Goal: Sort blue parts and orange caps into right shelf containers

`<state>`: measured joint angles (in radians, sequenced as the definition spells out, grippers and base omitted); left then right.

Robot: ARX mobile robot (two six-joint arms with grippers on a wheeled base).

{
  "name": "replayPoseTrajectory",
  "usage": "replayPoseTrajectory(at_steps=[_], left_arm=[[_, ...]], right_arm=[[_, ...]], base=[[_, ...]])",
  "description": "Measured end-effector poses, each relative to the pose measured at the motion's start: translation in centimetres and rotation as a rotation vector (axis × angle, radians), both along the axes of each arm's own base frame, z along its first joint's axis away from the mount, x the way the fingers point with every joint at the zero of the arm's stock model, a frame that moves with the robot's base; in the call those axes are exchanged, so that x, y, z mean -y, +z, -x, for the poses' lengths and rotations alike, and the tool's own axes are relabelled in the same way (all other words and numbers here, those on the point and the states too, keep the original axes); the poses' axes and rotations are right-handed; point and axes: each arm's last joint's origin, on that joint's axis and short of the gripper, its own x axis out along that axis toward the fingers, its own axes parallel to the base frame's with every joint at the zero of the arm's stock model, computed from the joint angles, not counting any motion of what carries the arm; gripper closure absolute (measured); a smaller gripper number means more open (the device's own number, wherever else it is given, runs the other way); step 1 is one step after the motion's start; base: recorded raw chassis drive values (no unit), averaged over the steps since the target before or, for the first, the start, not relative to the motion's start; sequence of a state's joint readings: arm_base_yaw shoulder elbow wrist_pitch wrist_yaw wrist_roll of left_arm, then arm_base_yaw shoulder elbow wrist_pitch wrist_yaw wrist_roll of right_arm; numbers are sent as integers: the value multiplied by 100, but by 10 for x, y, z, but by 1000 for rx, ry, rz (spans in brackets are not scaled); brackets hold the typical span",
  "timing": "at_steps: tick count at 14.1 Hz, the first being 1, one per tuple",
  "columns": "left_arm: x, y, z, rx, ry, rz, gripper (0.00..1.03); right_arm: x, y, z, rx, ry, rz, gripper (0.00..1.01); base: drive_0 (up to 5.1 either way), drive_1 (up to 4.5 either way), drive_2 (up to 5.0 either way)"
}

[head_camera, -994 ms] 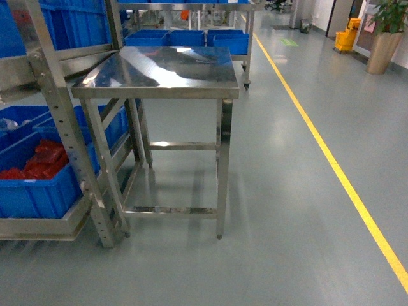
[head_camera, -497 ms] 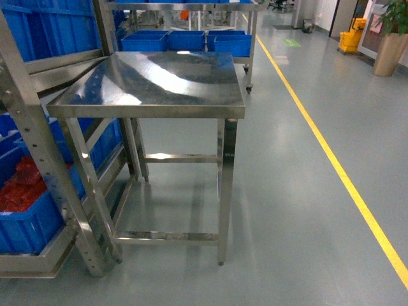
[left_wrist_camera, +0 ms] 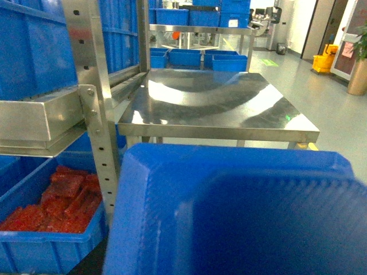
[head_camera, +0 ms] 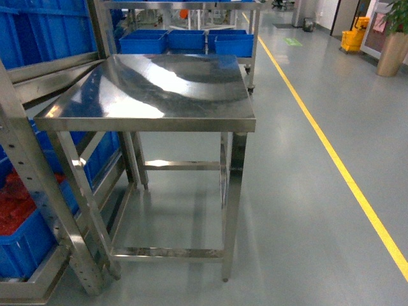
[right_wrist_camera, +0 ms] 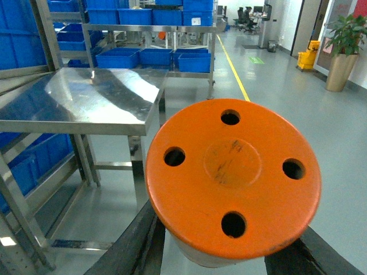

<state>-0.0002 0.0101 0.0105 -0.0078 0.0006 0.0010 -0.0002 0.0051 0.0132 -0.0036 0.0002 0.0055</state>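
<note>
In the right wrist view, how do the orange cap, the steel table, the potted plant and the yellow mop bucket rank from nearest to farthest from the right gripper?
1. Orange cap: between the dark gripper fingers, foreground.
2. Steel table: left, middle distance.
3. Potted plant: far right.
4. Yellow mop bucket: beside the plant; slightly farther, though close to call.

Your right gripper (right_wrist_camera: 229,252) fingers (right_wrist_camera: 135,243) sit clamped on either side of the orange cap (right_wrist_camera: 232,177); left gripper hidden, neither arm shows in head view.
</note>
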Motion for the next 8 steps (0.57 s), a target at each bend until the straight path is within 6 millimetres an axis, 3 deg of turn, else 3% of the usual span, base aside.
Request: replayPoseTrajectory(at_steps=[8], left_arm=[[0,1,0,6,0,0,59]], right_arm=[[0,0,0,-2,0,0,59]], base=[[-486,149,338]])
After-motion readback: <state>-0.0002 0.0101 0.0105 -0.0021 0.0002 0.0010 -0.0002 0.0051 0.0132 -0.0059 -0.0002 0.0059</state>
